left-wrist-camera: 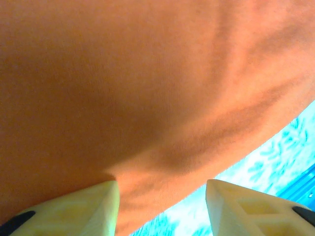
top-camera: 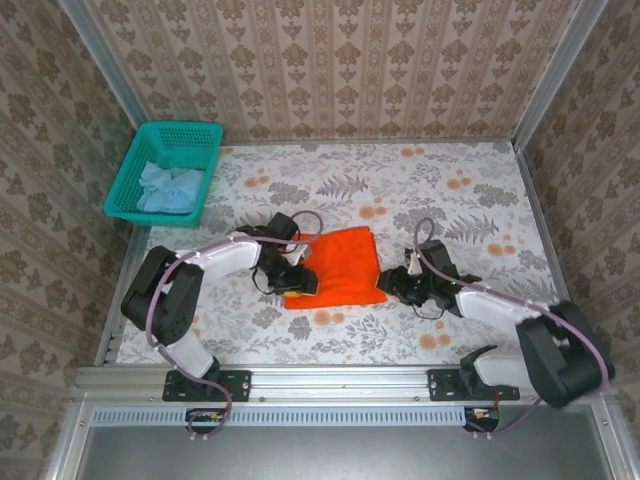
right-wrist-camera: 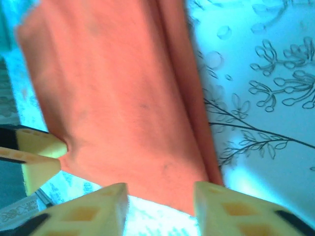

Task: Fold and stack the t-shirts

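The left gripper and right gripper stand parted at either side of the folded orange t-shirt on the table (fold seemingly finished); next likely comes gripping the orange t-shirt again.

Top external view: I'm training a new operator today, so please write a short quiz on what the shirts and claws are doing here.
1. True or false: the orange t-shirt lies folded on the table.
2. Where is the pale blue t-shirt? A) in the teal basket B) under the orange one C) spread out on the table
3. Fill in: the left claw and right claw each stand ___.
Key: 1 true; 2 A; 3 open.
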